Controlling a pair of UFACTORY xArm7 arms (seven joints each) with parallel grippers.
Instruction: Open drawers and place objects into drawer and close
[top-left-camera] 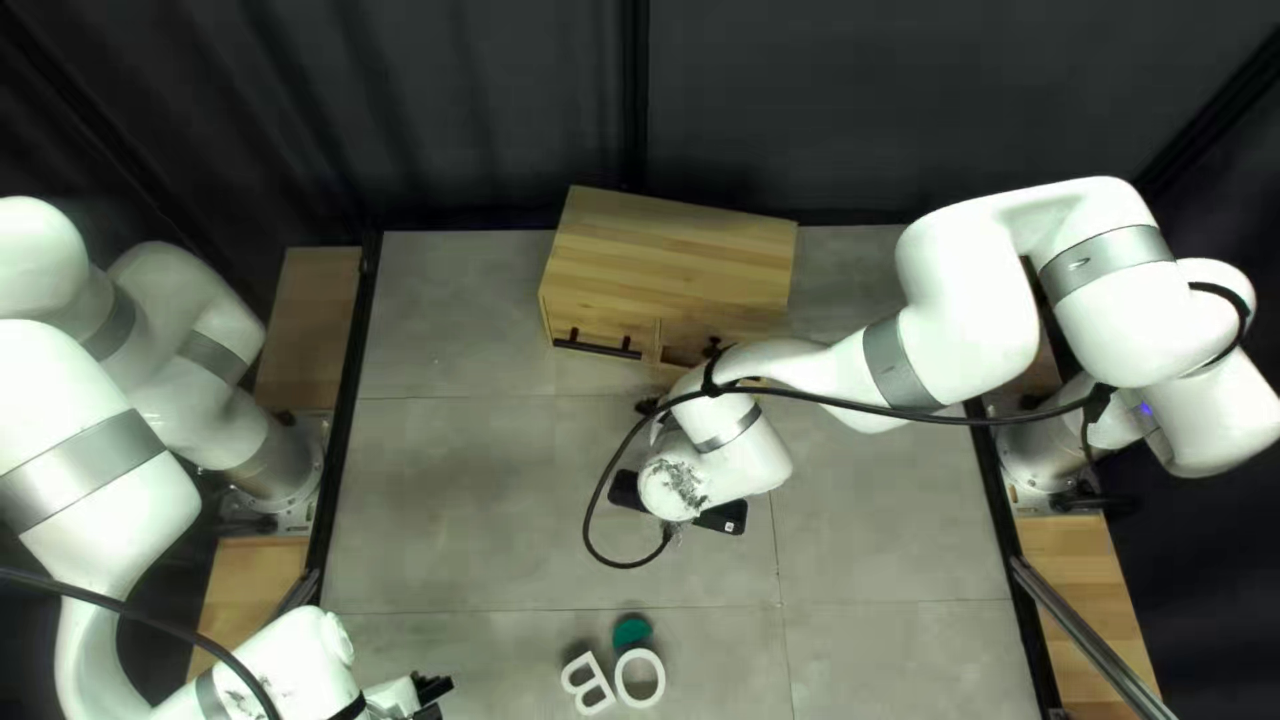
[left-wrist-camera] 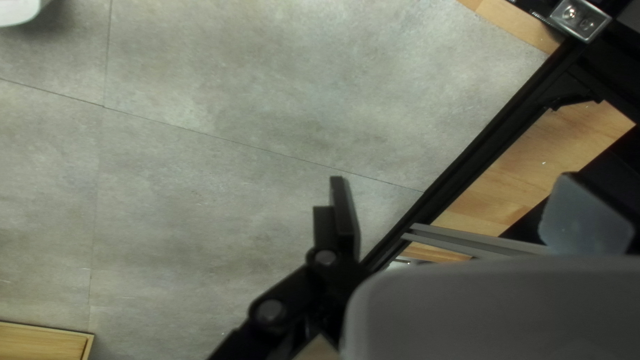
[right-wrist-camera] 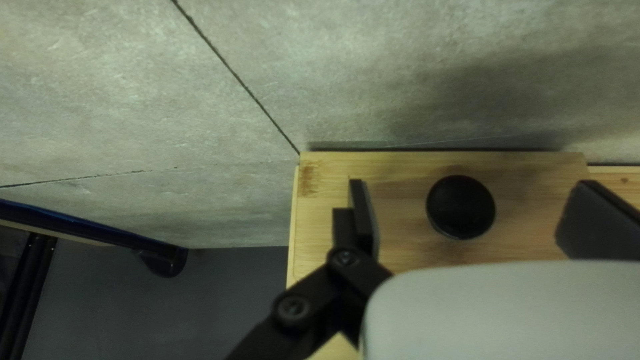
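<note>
Facing the wooden cabinet, upper middle of the top left view, with the right gripper, nearer than the left gripper; both spread. Past white letters, lower middle, to the round black knob: ahead, between right fingers, seemingly untouched.

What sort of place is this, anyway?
Probably a robotics lab or test station: a white, jointed robot arm and its matching twin stand at opposite edges of a grey table, with a dark cloth curtain behind.
</note>
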